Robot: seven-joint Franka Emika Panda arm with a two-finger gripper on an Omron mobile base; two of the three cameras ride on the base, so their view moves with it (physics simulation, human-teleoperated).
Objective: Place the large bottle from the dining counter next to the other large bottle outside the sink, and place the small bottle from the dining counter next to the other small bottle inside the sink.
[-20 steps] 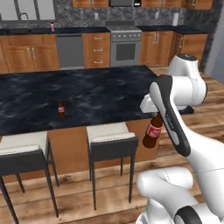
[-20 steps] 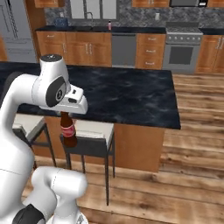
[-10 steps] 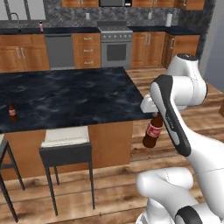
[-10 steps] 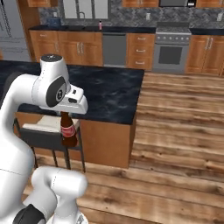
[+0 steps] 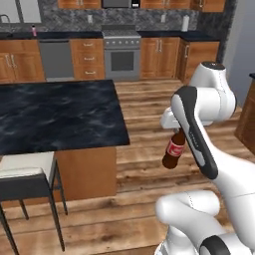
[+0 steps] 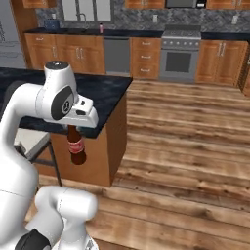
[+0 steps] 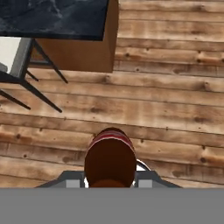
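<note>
- Large bottle from the dining counter (image 5: 174, 150): it is seen right of centre in the left base view, hung by its neck from the gripper (image 5: 174, 130), tilted slightly, over the wood floor (image 5: 144, 114).
- Dining counter (image 5: 55, 114) is shown at mid-left of that frame, with a stool (image 5: 27, 172) at lower left.
- Gripper is clenched on the bottle's neck; in the right base view the bottle (image 6: 75, 144) is seen left of centre.
- A small pink object (image 6: 101, 28) at the upper left, on the far worktop, is not the other large bottle.
</note>
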